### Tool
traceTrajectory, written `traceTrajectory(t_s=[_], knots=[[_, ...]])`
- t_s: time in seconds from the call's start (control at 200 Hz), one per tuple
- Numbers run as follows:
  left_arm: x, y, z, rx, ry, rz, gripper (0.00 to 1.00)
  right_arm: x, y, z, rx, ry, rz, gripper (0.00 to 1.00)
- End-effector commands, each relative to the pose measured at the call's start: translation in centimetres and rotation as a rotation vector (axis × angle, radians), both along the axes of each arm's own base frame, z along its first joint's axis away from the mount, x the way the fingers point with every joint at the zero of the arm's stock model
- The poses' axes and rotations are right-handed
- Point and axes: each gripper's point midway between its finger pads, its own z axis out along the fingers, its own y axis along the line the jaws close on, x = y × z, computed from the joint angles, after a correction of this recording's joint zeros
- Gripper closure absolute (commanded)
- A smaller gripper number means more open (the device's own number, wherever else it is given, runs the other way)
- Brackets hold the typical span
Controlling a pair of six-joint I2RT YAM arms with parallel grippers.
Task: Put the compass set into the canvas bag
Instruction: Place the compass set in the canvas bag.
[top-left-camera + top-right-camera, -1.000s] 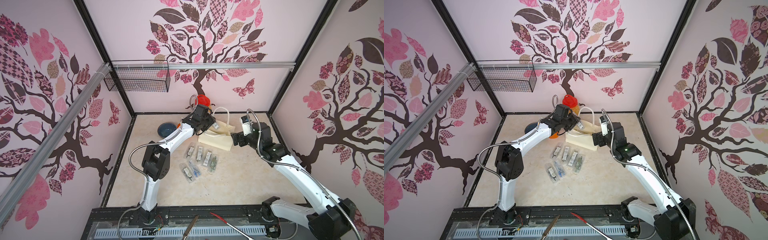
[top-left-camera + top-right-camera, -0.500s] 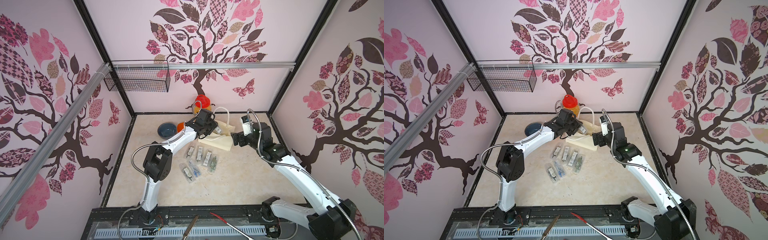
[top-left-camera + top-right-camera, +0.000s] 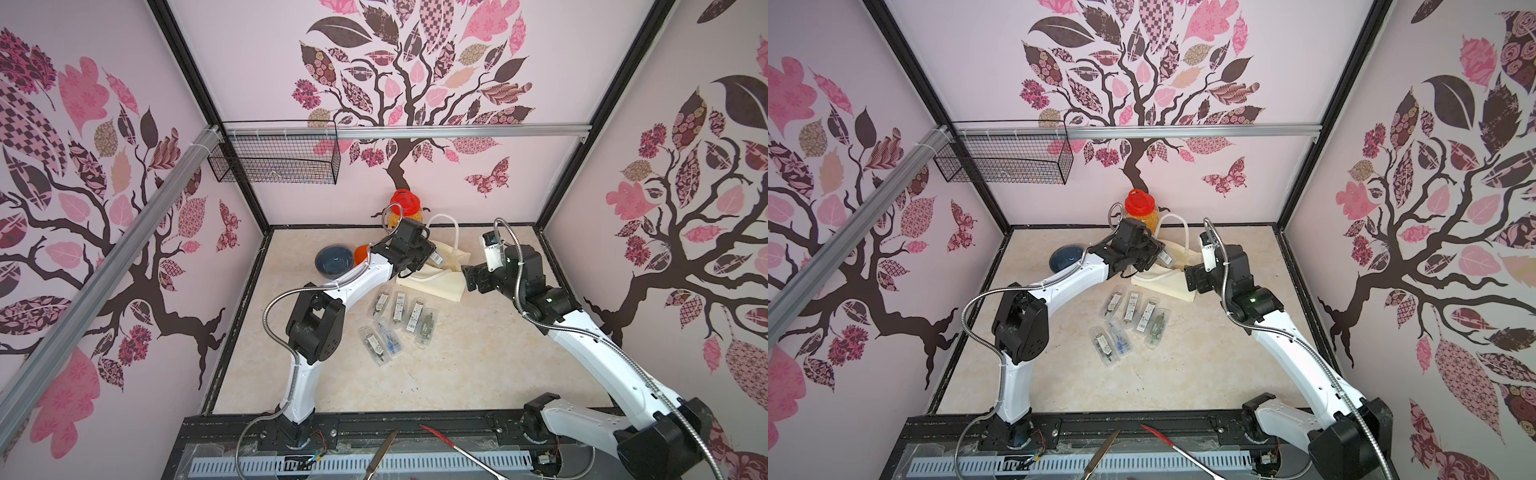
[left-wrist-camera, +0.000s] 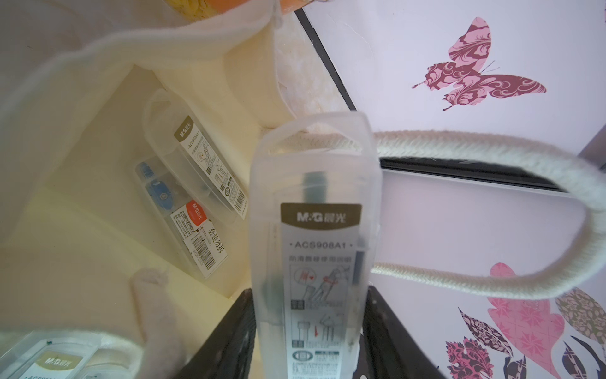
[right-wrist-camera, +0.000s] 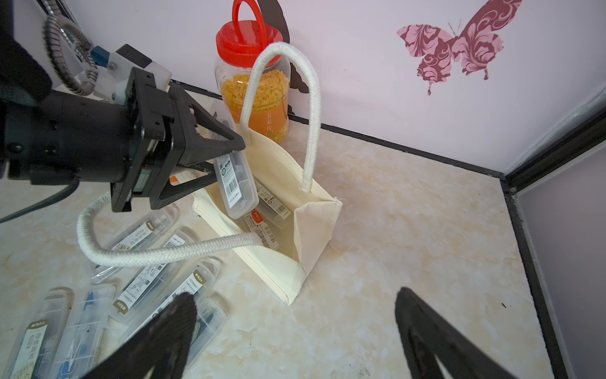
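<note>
**Left arm stretched far, right arm beside it with jaws wide**

The left arm (image 3: 357, 280) rises from its base at the near edge. It bends at the elbow and stretches toward the far side of the table (image 3: 457, 374), with its wrist angled downward. The left gripper (image 5: 227, 162) has its two black fingers set narrowly around a compass set (image 5: 237, 187), one finger on each narrow edge. The right arm (image 3: 582, 336) leans in from the right with its forearm raised and its wrist turned toward the left arm. The right gripper (image 5: 296, 295) hangs above the table with its jaws spread wide and nothing between them. It is near the left gripper without touching it.
</note>
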Motion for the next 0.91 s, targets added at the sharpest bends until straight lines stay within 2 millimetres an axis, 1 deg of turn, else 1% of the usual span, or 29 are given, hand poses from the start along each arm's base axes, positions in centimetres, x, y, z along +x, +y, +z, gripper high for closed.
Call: traceTrajectory(t_s=[0.0,0.115,0.25,0.34,0.41,0.54,0.61,0.66,0.75,0.825,0.9], knots=[[-0.2,0.1,0.5,-0.038,-0.006,0.016,0.48,-0.1,-0.2,1.1,0.005,-0.033,0.002,0.03],[-0.1,0.1,0.2,-0.062,0.008,0.029,0.47,-0.2,-0.3,0.9,0.005,-0.03,-0.001,0.03],[0.1,-0.1,-0.1,-0.077,0.03,0.037,0.45,-0.3,-0.3,0.8,0.005,-0.026,-0.001,0.03],[0.1,0.0,0.1,-0.073,0.03,0.045,0.43,-0.3,-0.3,0.8,0.004,-0.027,-0.002,0.03],[0.1,0.2,0.1,-0.069,0.028,0.05,0.4,-0.3,-0.3,0.7,0.003,-0.025,-0.001,0.03],[0.3,0.3,1.1,-0.065,-0.004,0.045,0.4,-0.3,-0.3,1.0,0.007,-0.03,-0.001,0.03],[0.4,0.3,2.1,-0.057,-0.039,0.035,0.4,-0.3,-0.3,1.1,0.008,-0.025,-0.005,0.03],[0.5,0.5,3.2,-0.04,-0.077,0.024,0.4,-0.3,-0.3,1.2,0.012,-0.016,-0.008,0.03],[0.7,0.8,5.9,0.009,-0.163,-0.003,0.4,-0.4,-0.2,1.7,0.029,0.011,-0.007,0.03],[0.8,1.8,8.2,0.066,-0.233,-0.019,0.39,-0.6,0.0,2.1,0.063,0.049,-0.012,0.03],[0.9,3.0,10.3,0.135,-0.302,-0.029,0.38,-1.0,0.1,2.1,0.102,0.102,-0.018,0.04]])
